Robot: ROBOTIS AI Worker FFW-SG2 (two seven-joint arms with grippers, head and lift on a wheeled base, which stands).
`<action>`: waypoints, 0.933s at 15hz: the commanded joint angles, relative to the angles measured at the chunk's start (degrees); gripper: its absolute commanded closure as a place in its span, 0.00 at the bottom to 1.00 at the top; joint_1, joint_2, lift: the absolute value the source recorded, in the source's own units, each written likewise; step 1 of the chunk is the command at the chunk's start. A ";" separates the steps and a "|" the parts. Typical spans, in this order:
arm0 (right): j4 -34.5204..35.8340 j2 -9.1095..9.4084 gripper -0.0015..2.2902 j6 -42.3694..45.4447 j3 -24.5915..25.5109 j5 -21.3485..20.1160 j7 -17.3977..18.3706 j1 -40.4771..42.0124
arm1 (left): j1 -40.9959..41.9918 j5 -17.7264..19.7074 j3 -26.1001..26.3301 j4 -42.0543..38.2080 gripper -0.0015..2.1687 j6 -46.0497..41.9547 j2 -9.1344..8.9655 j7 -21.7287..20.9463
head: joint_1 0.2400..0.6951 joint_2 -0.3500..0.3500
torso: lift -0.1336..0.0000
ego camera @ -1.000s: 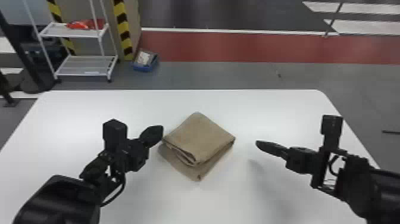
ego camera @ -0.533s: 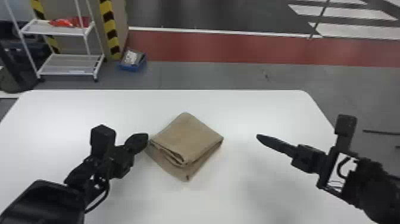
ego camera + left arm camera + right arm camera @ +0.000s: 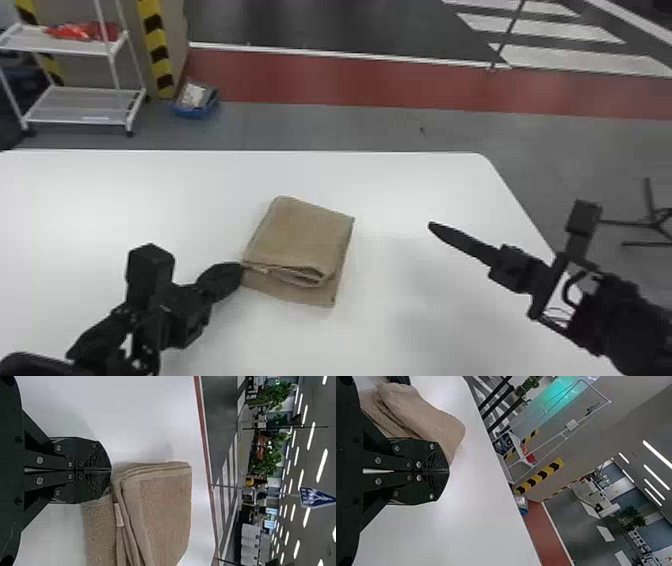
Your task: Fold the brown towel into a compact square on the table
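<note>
Black left gripper point(image 3: 238, 274), closed, empty, crowds the folded brown cloth towel point(image 3: 302, 237) at eight o'clock; black right gripper point(image 3: 434, 227), likewise, three; white metal rack point(image 3: 82, 47), ten!

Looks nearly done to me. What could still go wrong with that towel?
Two things, I'd guess. The left gripper has its fingers closed right at a corner of the brown towel, so a careless sideways move could push the towel askew or ruffle its folds. Also, the bottom layer sticks out past the upper folds on the side nearest the robot; left like that, the result may not be a neat square.
</note>
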State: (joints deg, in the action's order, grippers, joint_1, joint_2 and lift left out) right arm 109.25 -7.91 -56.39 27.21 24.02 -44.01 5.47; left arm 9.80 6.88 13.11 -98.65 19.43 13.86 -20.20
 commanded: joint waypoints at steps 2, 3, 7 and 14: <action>-0.01 0.00 0.86 0.00 0.65 1.21 -0.46 0.15 | 4.79 0.33 2.80 -6.03 0.82 1.10 -0.15 0.24 | 1.00 0.18 | 0.14; -0.09 0.00 0.86 0.18 0.74 1.30 -0.64 0.24 | 4.88 0.42 3.15 -6.21 0.82 1.10 -0.42 0.60 | 1.00 0.15 | 0.14; -0.18 0.00 0.86 1.93 1.18 2.88 -1.08 1.74 | 5.58 0.95 0.16 -7.09 0.76 -6.11 -0.33 4.02 | 1.00 0.11 | 0.14; 15.73 1.05 0.00 5.80 -0.31 -3.89 2.17 9.65 | 8.65 2.79 -4.23 -17.37 0.00 -18.06 -1.65 15.27 | 1.00 0.25 | 0.14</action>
State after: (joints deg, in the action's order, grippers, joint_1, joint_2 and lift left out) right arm 121.22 -7.29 -51.33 27.63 21.95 -42.25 13.32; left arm 18.24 9.68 8.64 -114.27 2.37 12.96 -5.34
